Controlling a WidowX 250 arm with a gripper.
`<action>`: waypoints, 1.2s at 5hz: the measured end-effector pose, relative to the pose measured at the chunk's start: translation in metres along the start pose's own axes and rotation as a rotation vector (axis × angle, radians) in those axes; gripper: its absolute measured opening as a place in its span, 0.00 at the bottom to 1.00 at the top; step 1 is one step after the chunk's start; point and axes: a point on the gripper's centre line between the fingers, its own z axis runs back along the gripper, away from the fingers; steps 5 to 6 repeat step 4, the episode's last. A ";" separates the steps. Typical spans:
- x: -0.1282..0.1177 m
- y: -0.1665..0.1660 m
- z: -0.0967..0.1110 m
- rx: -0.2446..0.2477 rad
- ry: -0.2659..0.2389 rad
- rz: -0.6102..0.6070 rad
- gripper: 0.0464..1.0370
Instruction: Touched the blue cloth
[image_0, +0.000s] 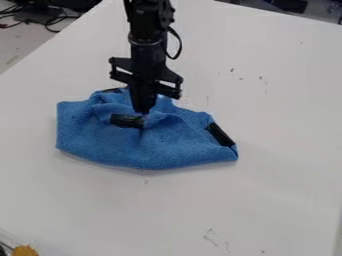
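The black gripper (143, 111) points straight down over the upper middle of the blue cloth (170, 145), its fingers together and their tips at the cloth's folds. Whether a bit of fabric is pinched between the tips I cannot tell. The cloth lies crumpled left of centre, with ridges around the fingertips. Black patches show on it: one just below the tips, one by its right corner and a small one at its top edge.
The white table (267, 120) has small dark marks at the upper right and lower middle. Black cables (41, 15) lie beyond its edge at the top left. A yellow-orange object (25, 251) sits in the bottom left corner.
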 end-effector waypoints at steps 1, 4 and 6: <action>0.003 -0.006 0.015 0.000 -0.043 0.007 0.17; -0.002 -0.013 0.020 -0.044 -0.003 0.053 0.96; -0.002 -0.013 0.020 -0.044 -0.003 0.053 0.96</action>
